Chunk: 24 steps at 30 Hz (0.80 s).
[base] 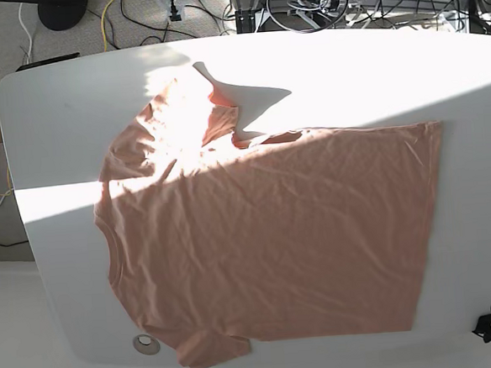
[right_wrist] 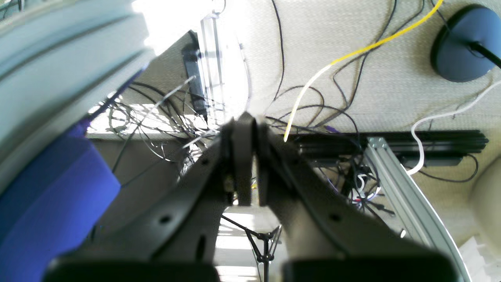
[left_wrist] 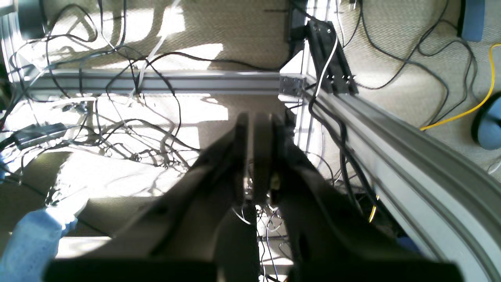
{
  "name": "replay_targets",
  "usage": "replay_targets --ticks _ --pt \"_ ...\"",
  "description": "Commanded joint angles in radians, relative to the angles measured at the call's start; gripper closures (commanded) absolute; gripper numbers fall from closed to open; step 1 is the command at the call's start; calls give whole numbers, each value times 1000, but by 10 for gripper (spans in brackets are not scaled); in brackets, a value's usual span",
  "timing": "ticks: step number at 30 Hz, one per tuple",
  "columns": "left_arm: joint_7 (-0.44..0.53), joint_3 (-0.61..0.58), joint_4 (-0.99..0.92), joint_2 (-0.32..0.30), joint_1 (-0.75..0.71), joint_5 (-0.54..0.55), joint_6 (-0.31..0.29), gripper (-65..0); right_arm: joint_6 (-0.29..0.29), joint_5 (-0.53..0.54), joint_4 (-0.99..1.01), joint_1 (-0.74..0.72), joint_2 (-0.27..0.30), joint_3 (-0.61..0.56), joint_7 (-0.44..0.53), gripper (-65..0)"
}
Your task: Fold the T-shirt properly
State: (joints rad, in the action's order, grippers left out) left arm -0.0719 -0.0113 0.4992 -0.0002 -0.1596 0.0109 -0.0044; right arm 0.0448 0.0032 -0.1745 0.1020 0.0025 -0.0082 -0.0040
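Both grippers are hanging closed and empty over the cable-strewn floor, the left gripper [left_wrist: 258,156] and the right gripper [right_wrist: 246,160] alike. One pink T-shirt [base: 266,241] is lying spread flat on the white table [base: 47,114], partly sunlit.

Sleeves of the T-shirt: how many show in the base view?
2. One sleeve lies at the table's near edge, bottom left; the other sleeve sticks out toward the far edge in sunlight, upper left.

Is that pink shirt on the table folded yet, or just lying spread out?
Mostly spread: the T-shirt lies flat on the white table, neither sleeve tucked over.
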Motion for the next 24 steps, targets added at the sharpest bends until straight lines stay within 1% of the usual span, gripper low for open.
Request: replay_targets --ticks 1,2,8,18,21,24 --pt "26 -2 84 -6 -50 4 -2 0 35 -1 -64 30 7 -1 13 -4" --pt "31 -6 40 -14 -47 4 -12 -14 28 8 -56 23 9 -6 28 -14" --pt "37 -8 -58 -14 -11 5 -12 -14 28 8 -56 23 11 -8 28 -14" --pt "42 -8 -61 -27 -5 7 -12 -14 28 8 -56 23 11 -8 28 -14" --pt "82 -8 -66 -28 -7 7 -12 -14 28 8 -56 23 11 -8 28 -14" --pt "91 -8 -67 -28 -10 7 -12 -14 28 8 -56 23 11 -8 28 -14"
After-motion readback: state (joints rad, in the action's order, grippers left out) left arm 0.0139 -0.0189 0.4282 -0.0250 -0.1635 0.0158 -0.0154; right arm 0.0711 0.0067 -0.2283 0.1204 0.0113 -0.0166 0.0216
